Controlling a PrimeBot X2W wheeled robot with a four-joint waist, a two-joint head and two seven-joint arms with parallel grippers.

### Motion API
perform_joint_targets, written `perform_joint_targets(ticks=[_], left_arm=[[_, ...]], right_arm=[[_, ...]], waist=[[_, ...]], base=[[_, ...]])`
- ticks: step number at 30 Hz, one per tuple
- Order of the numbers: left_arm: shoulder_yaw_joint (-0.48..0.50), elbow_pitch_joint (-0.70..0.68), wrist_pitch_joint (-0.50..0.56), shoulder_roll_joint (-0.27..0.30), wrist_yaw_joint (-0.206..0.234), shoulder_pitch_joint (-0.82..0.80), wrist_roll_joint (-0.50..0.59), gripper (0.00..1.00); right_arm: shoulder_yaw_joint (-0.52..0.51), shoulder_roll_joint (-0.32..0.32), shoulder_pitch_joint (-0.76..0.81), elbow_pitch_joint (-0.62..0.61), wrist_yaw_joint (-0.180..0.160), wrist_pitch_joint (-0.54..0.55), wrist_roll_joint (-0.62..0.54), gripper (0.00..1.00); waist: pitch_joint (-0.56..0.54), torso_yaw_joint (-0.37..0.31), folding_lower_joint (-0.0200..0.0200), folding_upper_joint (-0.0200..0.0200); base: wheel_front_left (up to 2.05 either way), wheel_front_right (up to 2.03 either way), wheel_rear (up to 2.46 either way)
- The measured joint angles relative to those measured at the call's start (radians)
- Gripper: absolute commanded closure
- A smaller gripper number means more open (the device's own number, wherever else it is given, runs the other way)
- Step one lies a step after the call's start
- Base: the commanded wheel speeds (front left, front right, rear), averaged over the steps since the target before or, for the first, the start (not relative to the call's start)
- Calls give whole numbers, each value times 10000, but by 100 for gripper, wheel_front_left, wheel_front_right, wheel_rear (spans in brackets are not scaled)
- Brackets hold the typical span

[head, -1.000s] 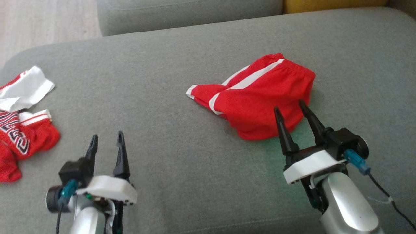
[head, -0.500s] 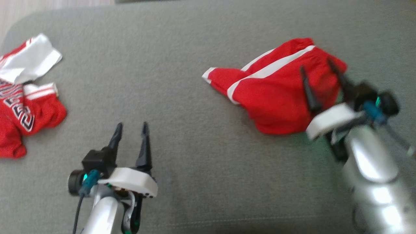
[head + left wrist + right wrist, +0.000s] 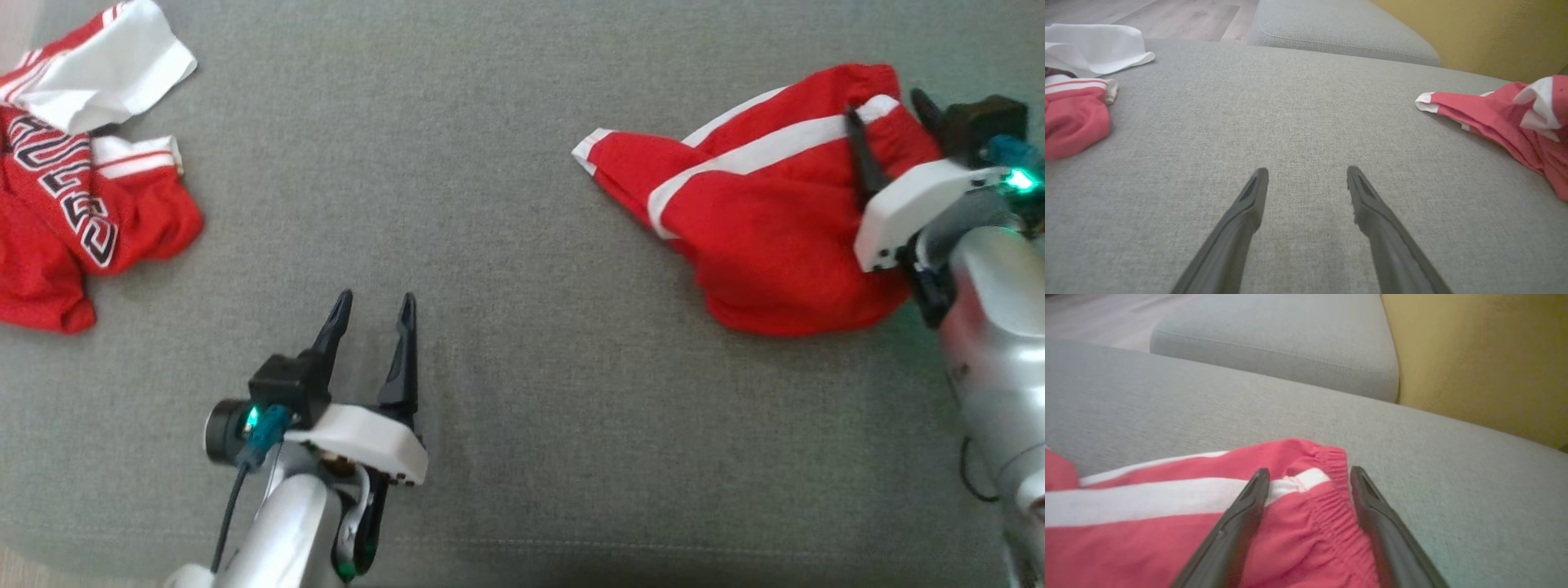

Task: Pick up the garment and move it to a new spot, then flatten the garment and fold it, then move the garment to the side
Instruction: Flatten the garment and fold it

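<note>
The garment (image 3: 759,220), red shorts with white side stripes, lies crumpled on the right of the grey sofa cushion (image 3: 506,163). My right gripper (image 3: 886,104) is open over its far right end. In the right wrist view the elastic waistband (image 3: 1331,486) and the end of a white stripe sit between the two fingers of that gripper (image 3: 1310,473), and I cannot tell whether they touch the cloth. My left gripper (image 3: 375,296) is open above bare cushion at the lower left, holding nothing. Its own wrist view shows the left gripper (image 3: 1307,170) with the garment (image 3: 1502,118) far to the right.
A second heap of red and white clothing (image 3: 73,220) lies at the cushion's left edge, with a white piece (image 3: 106,65) on top. Behind are another grey cushion (image 3: 1274,339), a yellow cushion (image 3: 1474,355) and wooden floor (image 3: 1167,16).
The head camera has tilted down and shifted. My right gripper has travelled forward from the garment's near edge to its waistband end. Both grippers stay open.
</note>
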Motion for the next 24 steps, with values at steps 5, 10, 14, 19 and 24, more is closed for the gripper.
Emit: perform_joint_targets(ticks=[5, 10, 14, 19, 24], left_arm=[[-251, 0, 0, -4, 8, -187, -12, 0], [-299, 59, 2, -2, 15, -196, -12, 0], [-270, 104, 0, -4, 10, -196, -12, 0], [-253, 291, 0, -2, -35, -151, 0, 0], [-399, 454, 2, 0, -36, 269, -13, 0]], right_arm=[[426, -52, -174, 711, 0, 105, 430, 0], [1097, -10, -131, 1062, 0, 102, 792, 41], [1547, 4, -118, 1072, 0, -186, 1095, 100], [1900, -8, -84, 901, 0, -531, 1373, 100], [1975, -56, -31, -217, 0, -704, 1590, 100]], waist=[[127, 30, 0, 0], [-14, -62, -2, 0], [-153, -141, -2, 0], [-450, -221, -2, 0], [-905, -229, -2, 0]], base=[[0, 0, 0], [0, 0, 0], [0, 0, 0], [0, 0, 0], [0, 0, 0]])
